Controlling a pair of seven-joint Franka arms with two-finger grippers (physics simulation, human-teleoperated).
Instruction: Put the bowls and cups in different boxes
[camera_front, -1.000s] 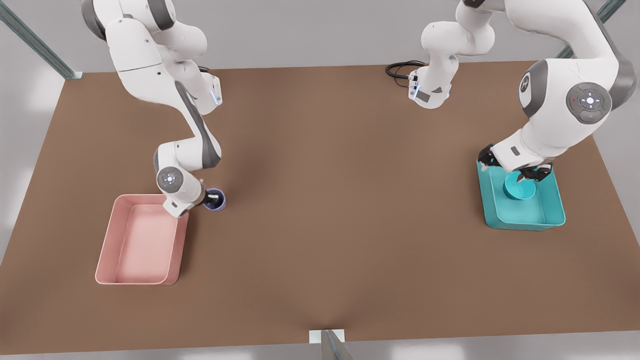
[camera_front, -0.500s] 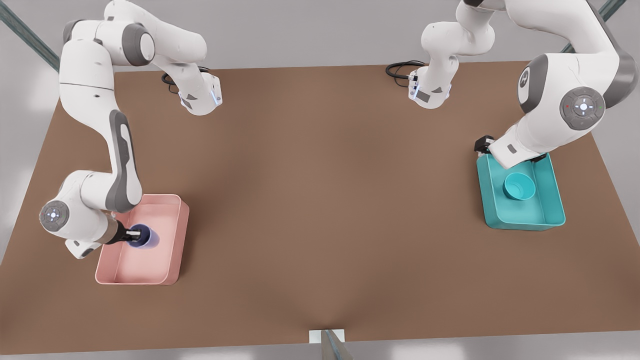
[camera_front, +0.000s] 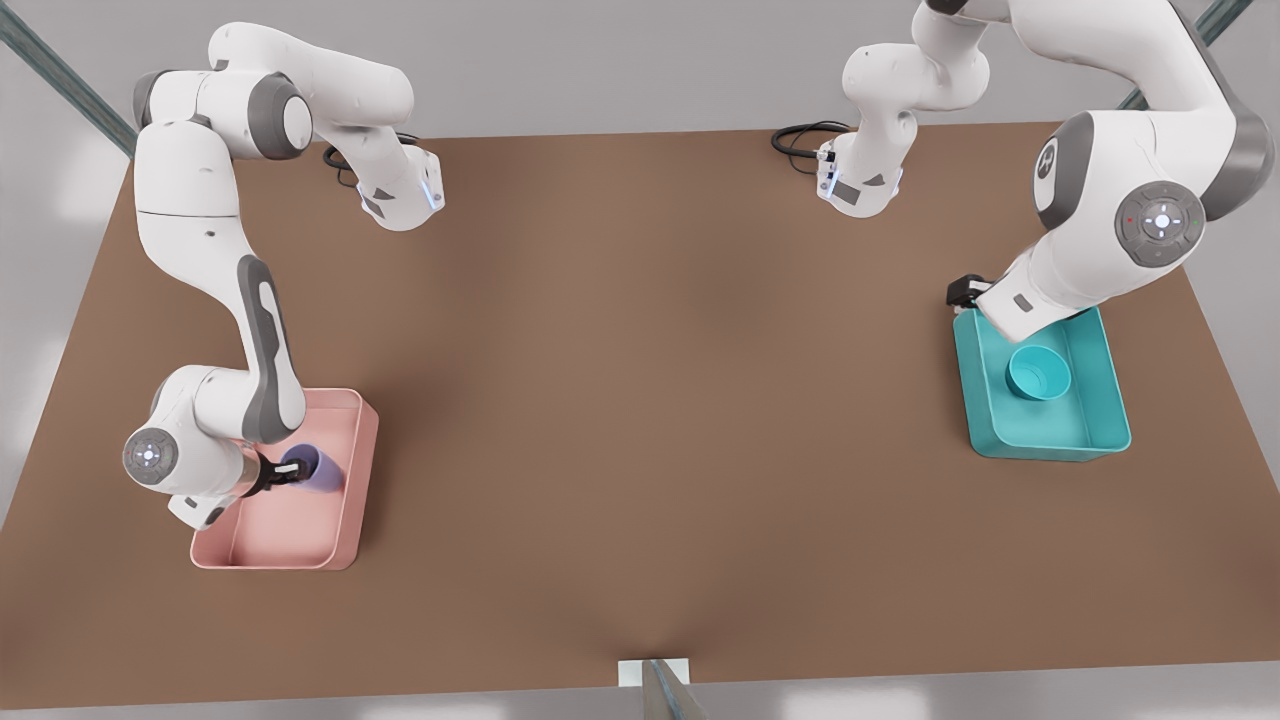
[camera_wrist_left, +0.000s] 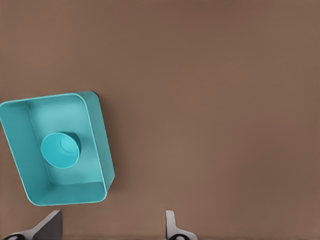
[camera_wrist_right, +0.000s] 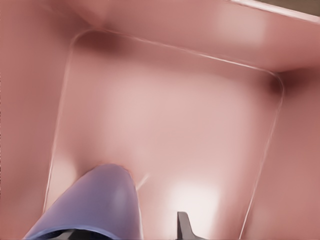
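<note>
The teal bowl (camera_front: 1037, 372) sits upright inside the teal box (camera_front: 1100, 420) at the front view's right. The bowl (camera_wrist_left: 60, 149) and its box (camera_wrist_left: 97, 150) also lie below my left gripper (camera_wrist_left: 111, 231), which is raised, open and empty. The lavender cup (camera_front: 312, 467) is tipped on its side over the floor of the pale pink box (camera_front: 345, 520) at the front view's left. My right gripper (camera_front: 280, 471) is at the cup's rim. In the right wrist view the cup (camera_wrist_right: 97, 202) lies to one side, one finger (camera_wrist_right: 184, 227) stands clear of it, and the jaws are apart.
The brown table (camera_front: 650, 400) is bare between the two boxes. A black cable (camera_front: 800, 135) lies at the far edge near an arm base. A small bracket (camera_front: 655, 672) sits at the near edge.
My right gripper carried the cup from the table beside the pink box to inside it, and its jaws have parted. My left gripper let go of the bowl and rose off it.
</note>
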